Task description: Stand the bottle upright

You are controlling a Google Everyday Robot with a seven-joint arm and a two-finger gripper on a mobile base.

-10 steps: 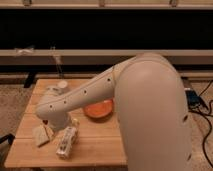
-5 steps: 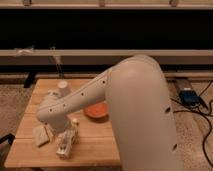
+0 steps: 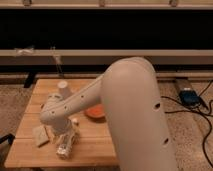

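Note:
The bottle is clear plastic with a pale label. It lies on its side near the front left of the wooden table, its length running front to back. My gripper hangs from the white arm right over the bottle's far end, at or just above it. The arm hides the gripper's upper part and part of the bottle's top.
A white paper cup stands at the back of the table. An orange bowl sits mid-table, partly behind the arm. A pale beige block lies left of the bottle. Cables and a blue device lie on the floor at right.
The arm's big upper link has shifted only slightly left in the view. The gripper has come down over the bottle, which lies in about the same spot.

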